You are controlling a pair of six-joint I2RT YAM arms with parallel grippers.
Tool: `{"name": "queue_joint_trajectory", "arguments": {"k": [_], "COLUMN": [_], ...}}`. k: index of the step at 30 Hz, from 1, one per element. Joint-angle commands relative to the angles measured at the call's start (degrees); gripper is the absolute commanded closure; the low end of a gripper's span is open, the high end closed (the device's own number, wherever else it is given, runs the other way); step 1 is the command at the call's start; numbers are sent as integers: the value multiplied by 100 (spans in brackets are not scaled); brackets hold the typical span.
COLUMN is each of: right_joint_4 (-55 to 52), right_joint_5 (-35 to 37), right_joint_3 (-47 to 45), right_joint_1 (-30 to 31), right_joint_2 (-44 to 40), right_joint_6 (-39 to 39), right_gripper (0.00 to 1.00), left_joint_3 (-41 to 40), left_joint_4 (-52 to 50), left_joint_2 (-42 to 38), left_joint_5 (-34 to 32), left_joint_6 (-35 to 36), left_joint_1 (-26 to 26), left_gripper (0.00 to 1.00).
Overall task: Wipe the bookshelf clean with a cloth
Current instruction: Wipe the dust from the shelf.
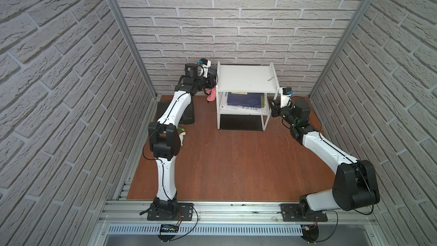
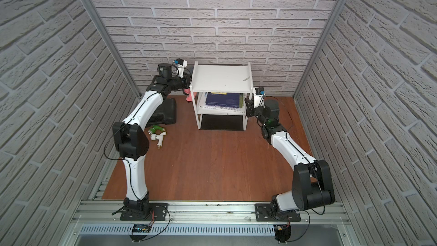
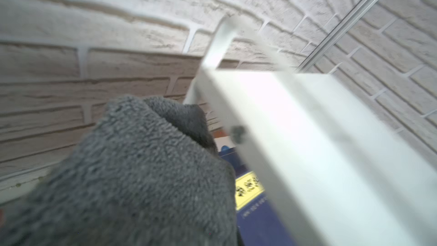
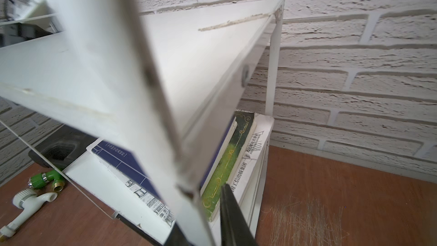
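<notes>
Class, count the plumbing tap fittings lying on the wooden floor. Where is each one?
2. The green fitting lies near the black case; the white fitting lies just in front of it. The left arm may hide others.

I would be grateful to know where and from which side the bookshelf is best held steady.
Grip the bookshelf by its thin front upright on the robot's right, coming in from that side. The post is slim, stands outside the boards, and leaves the top free for the cloth. The right end effector is clamped there.
</notes>
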Motion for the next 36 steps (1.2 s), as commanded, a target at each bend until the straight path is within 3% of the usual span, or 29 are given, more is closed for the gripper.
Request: {"name": "queue_joint_trajectory", "arguments": {"k": [1, 6, 11, 15, 16, 20, 22, 25, 29, 33, 36], "right_joint_4": [-244, -267, -332, -333, -322, -310, -287, -295, -299, -234, -189], "right_joint_5": [-970, -987, -1028, -997, -960, -864, -895, -931, -963, -1220, -1247], "right_joint_3": [-34, -98, -66, -100, -122, -209, -250, -241, -95, 20, -65], "right_joint_1": [220, 220, 220, 220, 220, 220, 212, 211, 211, 207, 218], "right_joint_2": [53, 41, 7, -73, -82, -111, -147, -181, -132, -16, -17], "right_joint_6": [923, 861, 937, 920, 909, 884, 860, 813, 871, 1063, 1075], "right_gripper": [97, 97, 97, 97, 97, 97, 97, 97, 97, 97, 97], "left_joint_3": [180, -1160, -2793, -4110, -4420, -5980, -6524, -6574, -5295, -4682, -5208], "left_joint_4": [-384, 428, 435, 626, 602, 552, 456, 373, 413, 637, 1076], "left_joint_2": [375, -248, -1401, -2279, -2486, -3925, -4674, -5407, -5207, -4492, -4290], "left_joint_5": [-163, -77, -717, -249, -450, -2389, -2676, -2284, -1999, -2655, -3136], "left_joint_6": [-40, -273, -55, 69, 89, 289, 300, 406, 752, 873, 665], "left_joint_1": [-118, -241, -247, -247, -246, -301, -391, -790, -1254, -1278, -1313], "left_gripper": [100, 100, 100, 100, 100, 100, 100, 100, 100, 100, 100]}}
